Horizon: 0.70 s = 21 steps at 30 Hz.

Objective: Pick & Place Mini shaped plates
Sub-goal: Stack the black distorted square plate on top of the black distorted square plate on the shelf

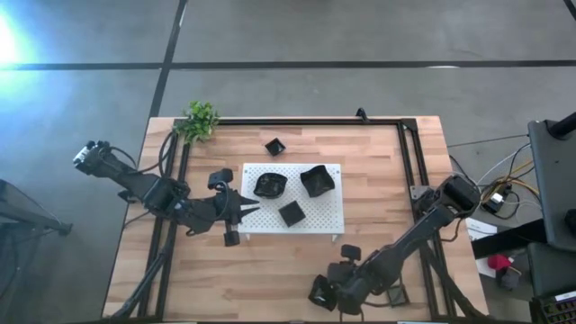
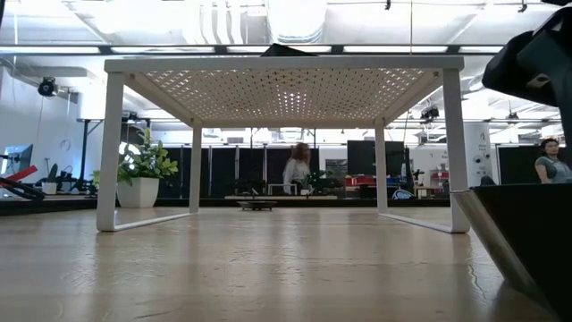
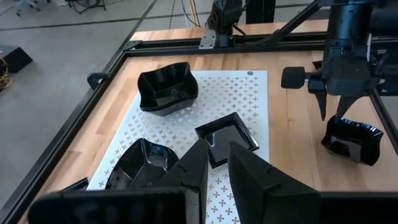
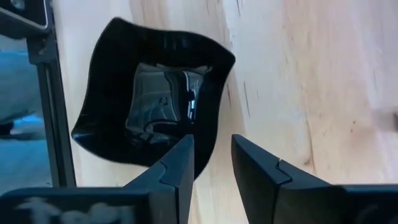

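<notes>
Overhead and wrist views of a wooden table [image 1: 270,270] carrying a white perforated rectangular board [image 1: 335,216] at centre frame. Three small black glossy dishes lie on the board: a rounded wavy one [image 1: 269,185] at its left, a deep wavy-edged one [image 1: 317,180] at upper right, and a flat square one [image 1: 291,213] at lower centre. A fourth small dark dish [image 1: 274,146] sits on the wood above the board, near a small green plant [image 1: 200,120] at the table's upper-left corner.

The right gripper [image 4: 211,165], at lower centre-right of the overhead frame, hovers over a fifth black wavy-edged dish [image 4: 152,99] lying on bare wood at the table's bottom edge beside the dark frame rail [image 4: 53,112]. Its fingers stand parted with a visible gap, one tip over the dish's rim and nothing gripped. The left gripper [image 3: 216,167] waits at the board's left edge, its fingers narrowly apart and empty, pointing toward the square dish.

Risks, as judged: the glossy, curved rim offers poor purchase, so a closing finger could squirt the dish sideways or tip it; it lies close to the table's edge and rail, so a nudge might push it off or jam it. A pinch across the thin wall may slip once lifted.
</notes>
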{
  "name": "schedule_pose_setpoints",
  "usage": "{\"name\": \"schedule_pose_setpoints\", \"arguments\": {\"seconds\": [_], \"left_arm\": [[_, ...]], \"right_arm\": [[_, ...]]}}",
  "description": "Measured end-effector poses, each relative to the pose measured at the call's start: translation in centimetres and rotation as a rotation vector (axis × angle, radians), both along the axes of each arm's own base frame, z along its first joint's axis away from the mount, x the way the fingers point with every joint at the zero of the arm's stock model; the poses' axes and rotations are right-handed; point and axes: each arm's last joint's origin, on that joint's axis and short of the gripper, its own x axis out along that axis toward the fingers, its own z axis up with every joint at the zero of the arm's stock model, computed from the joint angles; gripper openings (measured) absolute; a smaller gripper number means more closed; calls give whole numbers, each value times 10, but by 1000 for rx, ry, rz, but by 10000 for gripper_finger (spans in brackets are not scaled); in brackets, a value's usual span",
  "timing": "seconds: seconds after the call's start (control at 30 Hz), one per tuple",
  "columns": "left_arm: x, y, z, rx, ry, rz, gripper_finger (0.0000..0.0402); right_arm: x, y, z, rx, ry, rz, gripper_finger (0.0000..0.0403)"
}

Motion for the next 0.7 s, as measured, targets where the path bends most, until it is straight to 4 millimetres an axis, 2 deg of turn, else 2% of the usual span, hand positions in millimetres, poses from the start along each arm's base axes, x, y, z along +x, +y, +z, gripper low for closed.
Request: {"name": "schedule_pose_setpoints", "arguments": {"seconds": [0.7], "left_arm": [[0, 0, 0, -1, 0, 1, 57]], "right_arm": [[-2, -5, -23, 67, -42, -38, 90]]}}
